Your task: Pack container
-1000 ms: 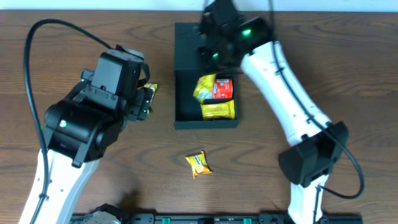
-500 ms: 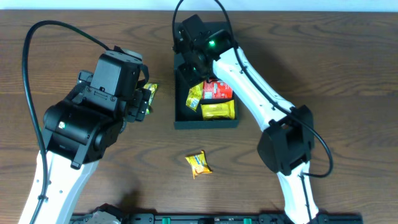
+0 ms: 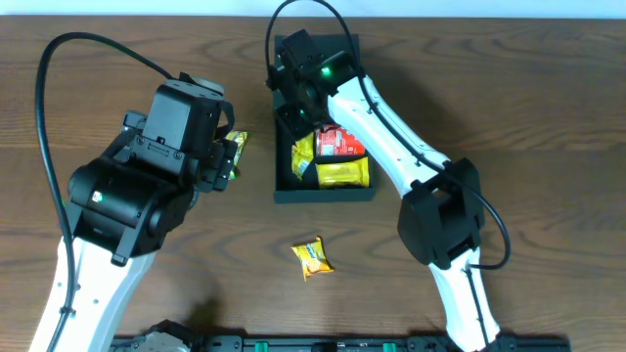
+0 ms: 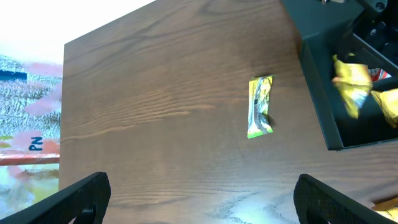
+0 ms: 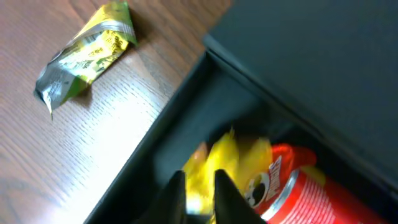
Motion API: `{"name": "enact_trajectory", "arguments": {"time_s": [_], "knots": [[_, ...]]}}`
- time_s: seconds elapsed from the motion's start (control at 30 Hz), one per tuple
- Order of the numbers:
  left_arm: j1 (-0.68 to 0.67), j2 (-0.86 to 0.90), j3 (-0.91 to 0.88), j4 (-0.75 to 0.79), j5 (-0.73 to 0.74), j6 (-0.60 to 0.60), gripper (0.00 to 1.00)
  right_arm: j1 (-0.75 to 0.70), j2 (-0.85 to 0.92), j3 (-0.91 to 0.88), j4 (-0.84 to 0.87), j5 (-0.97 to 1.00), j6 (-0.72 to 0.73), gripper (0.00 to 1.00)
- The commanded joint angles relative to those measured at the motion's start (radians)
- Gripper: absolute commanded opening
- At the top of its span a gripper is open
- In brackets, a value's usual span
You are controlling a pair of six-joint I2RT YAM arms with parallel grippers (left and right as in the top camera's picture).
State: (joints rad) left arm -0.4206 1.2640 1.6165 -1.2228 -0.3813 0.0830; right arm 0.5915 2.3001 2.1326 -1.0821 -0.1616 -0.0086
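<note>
Yellow-orange snack packet lies loose on the brown wooden table, nearest the arm bases and just in front of the container's front wall. It is not yet packed.

Next out, the left gripper hovers above the table with its fingers spread wide and nothing between them. A green-yellow packet lies flat ahead of it, just beside the container's left wall but apart from it. Its long axis runs roughly parallel to that wall.

The container sits mid-table, long axis running near to far. It lies to the left gripper's right, with the green-yellow packet between the two. Judgement: the left arm is the nearer one for that packet, and the transfer is a short move rightward over the wall.

Inside the open compartment are a flat yellow packet against the front wall and a red can behind it.

The right gripper reaches down into the compartment's left side. Its fingers stand close together with a crumpled yellow packet showing in the narrow gap. I read this as gripped, though blur prevents certainty.

The flap lid lies open at the far end.
</note>
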Motion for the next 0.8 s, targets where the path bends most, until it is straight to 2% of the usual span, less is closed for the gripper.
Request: {"name": "enact_trajectory", "arguments": {"time_s": [0.0,0.17,0.27,0.37,0.53,0.63,0.77], "knots": [[0.003,-0.008,0.019,-0.001,-0.018,-0.001,0.96,0.001,0.006,0.016,0.011,-0.006,-0.016,0.23],[0.003,-0.008,0.019,-0.001,-0.018,-0.001,0.95,0.001,-0.002,0.039,0.012,-0.007,-0.016,0.22],[0.003,-0.008,0.019,-0.001,-0.018,0.0,0.95,0.001,-0.004,0.12,-0.04,-0.007,-0.015,0.22],[0.002,-0.017,0.019,-0.001,-0.018,0.0,0.95,0.001,-0.005,0.212,-0.1,-0.011,0.003,0.28],[0.003,-0.064,0.019,-0.016,-0.019,0.003,0.95,0.001,-0.005,0.311,-0.212,-0.003,0.104,0.44],[0.003,-0.088,0.019,-0.058,-0.018,0.034,0.95,0.002,-0.005,0.326,-0.272,-0.008,0.192,0.47],[0.003,-0.078,0.019,-0.084,-0.018,0.082,0.96,0.01,-0.016,0.328,-0.32,-0.014,0.233,0.48]]}}
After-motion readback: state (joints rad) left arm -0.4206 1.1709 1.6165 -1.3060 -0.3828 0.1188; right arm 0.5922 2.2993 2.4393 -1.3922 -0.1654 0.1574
